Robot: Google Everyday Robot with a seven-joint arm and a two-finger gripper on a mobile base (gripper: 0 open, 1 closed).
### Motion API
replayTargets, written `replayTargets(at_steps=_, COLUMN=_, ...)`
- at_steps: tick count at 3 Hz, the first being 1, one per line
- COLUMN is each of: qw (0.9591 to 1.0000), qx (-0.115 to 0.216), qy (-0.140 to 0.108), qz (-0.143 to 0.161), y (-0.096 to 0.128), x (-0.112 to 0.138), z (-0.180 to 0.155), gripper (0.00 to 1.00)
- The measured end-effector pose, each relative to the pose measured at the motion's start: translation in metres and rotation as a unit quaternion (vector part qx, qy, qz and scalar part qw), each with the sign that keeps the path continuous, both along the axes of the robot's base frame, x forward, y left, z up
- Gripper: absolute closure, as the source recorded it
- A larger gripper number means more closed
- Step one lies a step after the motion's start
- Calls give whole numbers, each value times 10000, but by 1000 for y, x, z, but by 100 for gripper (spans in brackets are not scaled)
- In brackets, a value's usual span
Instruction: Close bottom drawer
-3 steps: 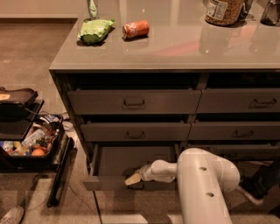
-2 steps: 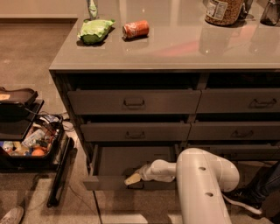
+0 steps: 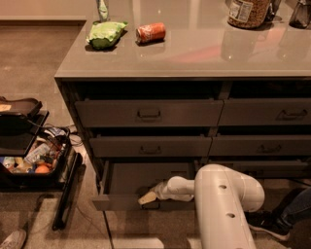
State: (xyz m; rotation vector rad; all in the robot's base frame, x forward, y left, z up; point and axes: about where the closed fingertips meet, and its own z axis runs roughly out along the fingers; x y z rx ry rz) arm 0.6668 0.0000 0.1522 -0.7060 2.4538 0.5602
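The bottom drawer (image 3: pixel 119 202) is the lowest of the left three-drawer column and stands pulled out, its grey inside showing. Its low dark front faces me, and its small centre handle is hidden behind the gripper. My gripper (image 3: pixel 147 197), with pale tan fingertips, sits at the middle of the drawer's front edge, reaching in from the right on my white arm (image 3: pixel 221 204). The two drawers above (image 3: pixel 148 114) are pushed in.
A green bag (image 3: pixel 104 34), an orange can (image 3: pixel 151 32) and a jar (image 3: pixel 248 12) lie on the counter top (image 3: pixel 194 53). A black open case (image 3: pixel 29 155) with small items stands on the floor at left. A person's leg and shoe (image 3: pixel 277 219) are at lower right.
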Motion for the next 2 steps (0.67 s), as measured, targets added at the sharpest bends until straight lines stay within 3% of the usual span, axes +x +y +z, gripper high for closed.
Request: replayTargets(at_steps=2, qw=10000, qx=-12, qy=0, qz=-83, y=-2, x=7, z=0, gripper=100)
